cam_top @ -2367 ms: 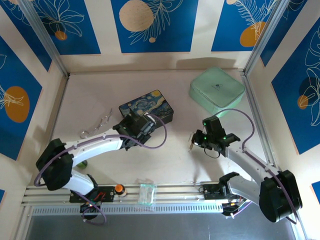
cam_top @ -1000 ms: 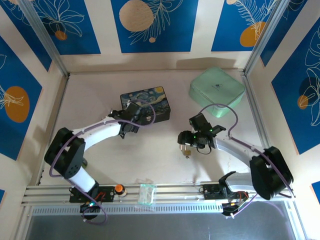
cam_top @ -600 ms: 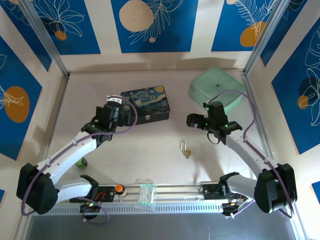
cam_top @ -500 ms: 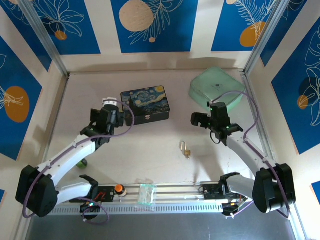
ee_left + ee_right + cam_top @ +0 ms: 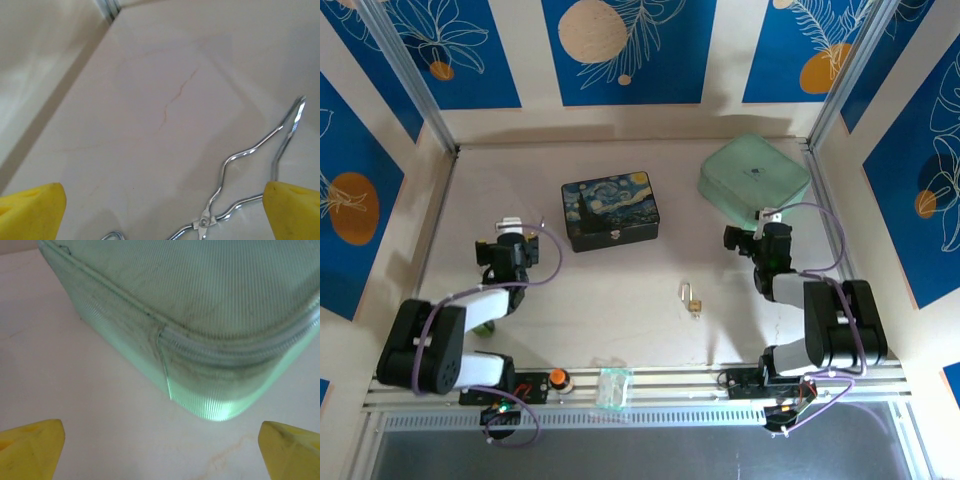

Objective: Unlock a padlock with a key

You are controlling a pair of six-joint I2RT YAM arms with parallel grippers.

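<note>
Both the left gripper [image 5: 508,232] and right gripper [image 5: 758,228] are gaping empty; we are finding the padlock [image 5: 692,299] lying near-left of the nearer right gripper, its length running near-far.

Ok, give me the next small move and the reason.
Probably swing the right end effector toward the padlock: it lies loose on the table, untouched, and that end effector is open, empty and nearer than the left end effector.
</note>
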